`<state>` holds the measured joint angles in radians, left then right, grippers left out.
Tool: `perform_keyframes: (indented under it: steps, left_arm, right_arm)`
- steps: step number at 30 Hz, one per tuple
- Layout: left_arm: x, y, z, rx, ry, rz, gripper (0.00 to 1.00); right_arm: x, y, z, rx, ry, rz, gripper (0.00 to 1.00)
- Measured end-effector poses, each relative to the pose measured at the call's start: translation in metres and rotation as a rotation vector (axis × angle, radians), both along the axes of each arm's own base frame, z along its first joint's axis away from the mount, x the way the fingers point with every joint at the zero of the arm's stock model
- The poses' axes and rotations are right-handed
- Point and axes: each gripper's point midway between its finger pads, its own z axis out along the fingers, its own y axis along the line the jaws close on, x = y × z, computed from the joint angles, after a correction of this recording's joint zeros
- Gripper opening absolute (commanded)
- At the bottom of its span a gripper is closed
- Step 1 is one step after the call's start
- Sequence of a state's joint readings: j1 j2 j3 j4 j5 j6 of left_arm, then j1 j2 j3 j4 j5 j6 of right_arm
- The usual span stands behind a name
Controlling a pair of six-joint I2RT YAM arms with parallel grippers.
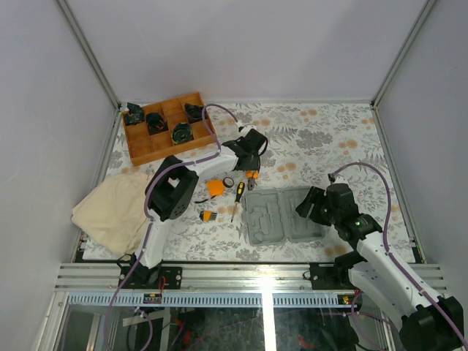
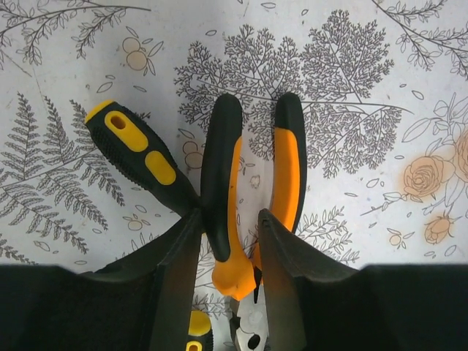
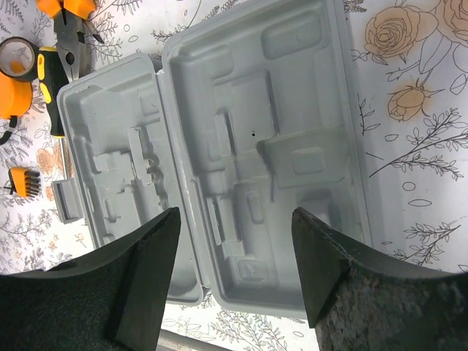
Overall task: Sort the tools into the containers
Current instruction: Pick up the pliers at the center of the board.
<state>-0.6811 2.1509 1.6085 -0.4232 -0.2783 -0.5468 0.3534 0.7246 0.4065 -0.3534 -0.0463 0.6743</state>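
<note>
**Pliers Under the Left Jaws, Case Waiting Empty**

The orange-handled pliers [image 2: 289,161] lay on the flowered table [image 1: 322,139] about midway between the far and near edges, a little left of centre. Their two handles pointed toward the far edge and their steel nose toward the near one. The left gripper [image 2: 229,213] stood over them with its jaws spread, one finger on each side of the left-hand handle. A sliver of table showed beside the handle, so the jaws were not pinching it.

A black-and-yellow screwdriver [image 2: 139,150] lay slantwise just beside the pliers. Its handle ran in under the same finger, and whether the two tools touched could not be told.

The pliers looked rigid and fairly heavy for their size, with most of the weight in the steel head. The rubbery sleeves should give a sure, non-slip hold. Held by one handle only, the tool would likely swing at its pivot and hang nose-down. A hold low on the handle near the joint, or across both handles, seemed safer. The close-lying screwdriver risked being dragged along.

The grey case [image 3: 256,131] lay open in two moulded halves by the near edge, right of centre. Every recess that showed was bare. The right gripper [image 3: 234,212] hung above it with its jaws wide apart, holding nothing.
</note>
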Motion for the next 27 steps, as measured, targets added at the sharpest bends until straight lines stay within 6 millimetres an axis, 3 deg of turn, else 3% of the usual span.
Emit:
perform_keyframes:
  steps: [11,18,22,27]
  left_arm:
    - [0.009,-0.001,-0.003,0.027,-0.011,-0.014,0.00]
    - [0.006,0.004,0.003,0.047,-0.014,-0.025,0.00]
    - [0.000,0.010,0.025,0.043,-0.042,-0.046,0.00]
    - [-0.008,0.013,0.076,-0.014,-0.117,-0.075,0.00]
  right_arm:
    - [-0.001,0.000,-0.001,-0.001,0.003,-0.001,0.69]
    - [0.000,0.000,0.000,-0.001,-0.003,-0.002,0.69]
    - [0.003,-0.001,0.008,0.002,-0.027,-0.005,0.76]
    - [0.013,-0.001,0.028,0.010,-0.110,-0.011,0.80]
